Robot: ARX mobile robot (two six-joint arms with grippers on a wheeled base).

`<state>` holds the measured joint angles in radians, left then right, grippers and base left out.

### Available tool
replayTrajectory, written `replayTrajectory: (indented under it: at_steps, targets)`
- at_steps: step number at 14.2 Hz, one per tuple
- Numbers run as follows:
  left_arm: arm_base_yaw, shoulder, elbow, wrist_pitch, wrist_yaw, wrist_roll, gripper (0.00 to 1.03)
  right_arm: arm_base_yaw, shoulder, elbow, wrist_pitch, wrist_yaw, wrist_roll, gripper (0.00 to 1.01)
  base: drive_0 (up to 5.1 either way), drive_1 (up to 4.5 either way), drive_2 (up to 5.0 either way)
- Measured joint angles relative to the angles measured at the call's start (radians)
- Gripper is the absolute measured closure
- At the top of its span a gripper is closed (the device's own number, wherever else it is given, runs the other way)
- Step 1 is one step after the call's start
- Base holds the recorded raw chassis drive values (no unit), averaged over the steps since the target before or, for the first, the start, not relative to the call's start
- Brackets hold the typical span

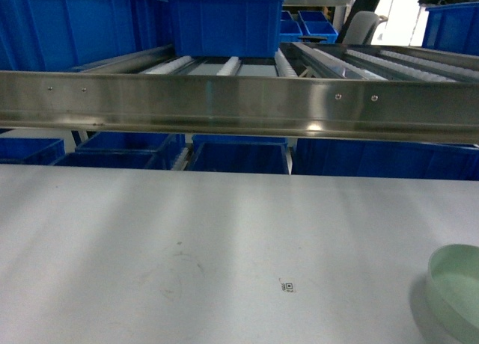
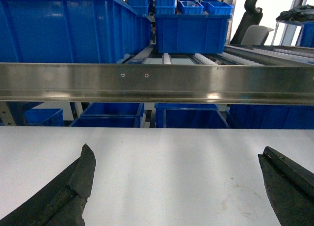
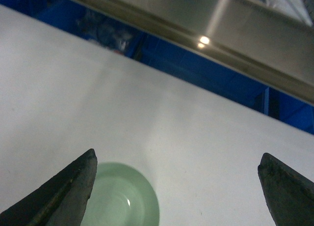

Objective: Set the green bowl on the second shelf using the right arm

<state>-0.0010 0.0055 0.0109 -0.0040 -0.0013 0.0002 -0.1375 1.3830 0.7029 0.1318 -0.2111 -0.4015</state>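
Note:
The green bowl (image 1: 458, 290), small, pale mint and glossy, sits upright on the grey table at the bottom right edge of the head view. In the right wrist view the green bowl (image 3: 122, 200) lies low between the jaws, close beside the left finger (image 3: 68, 191). My right gripper (image 3: 177, 154) is open above the table and holds nothing. My left gripper (image 2: 175, 152) is also open and empty over bare tabletop. The second shelf (image 1: 224, 66), a steel tier with white roller tracks, runs behind a broad steel front rail (image 1: 239, 108). Neither gripper shows in the head view.
A blue crate (image 1: 224, 22) stands on the roller tier, with larger blue crates (image 2: 64, 29) to its left. More blue crates (image 1: 239, 155) sit on the lower tier behind the table's far edge. A small printed marker (image 1: 287, 287) lies on the table (image 1: 150, 239).

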Motion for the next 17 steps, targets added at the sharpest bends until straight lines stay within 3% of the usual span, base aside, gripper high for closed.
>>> replayTrajectory:
  at_steps: [2, 4, 10, 13, 17]
  targets:
    - [0.0, 0.0, 0.0, 0.0, 0.0, 0.0, 0.05, -0.015, 0.069, 0.068, -0.104, -0.036, -0.03, 0.03, 0.0, 0.0, 0.0]
    - [0.0, 0.0, 0.0, 0.0, 0.0, 0.0, 0.05, -0.022, 0.129, 0.073, -0.16, -0.044, -0.102, 0.03, 0.0, 0.0, 0.0]
    - [0.0, 0.0, 0.0, 0.0, 0.0, 0.0, 0.05, -0.043, 0.242, -0.012, -0.145, -0.031, -0.252, 0.03, 0.0, 0.0, 0.0]
    - [0.0, 0.0, 0.0, 0.0, 0.0, 0.0, 0.05, -0.074, 0.327, -0.011, -0.104, -0.016, -0.293, 0.03, 0.0, 0.0, 0.0]
    - [0.0, 0.0, 0.0, 0.0, 0.0, 0.0, 0.05, -0.098, 0.431, 0.052, -0.115, -0.012, -0.298, 0.03, 0.0, 0.0, 0.0]
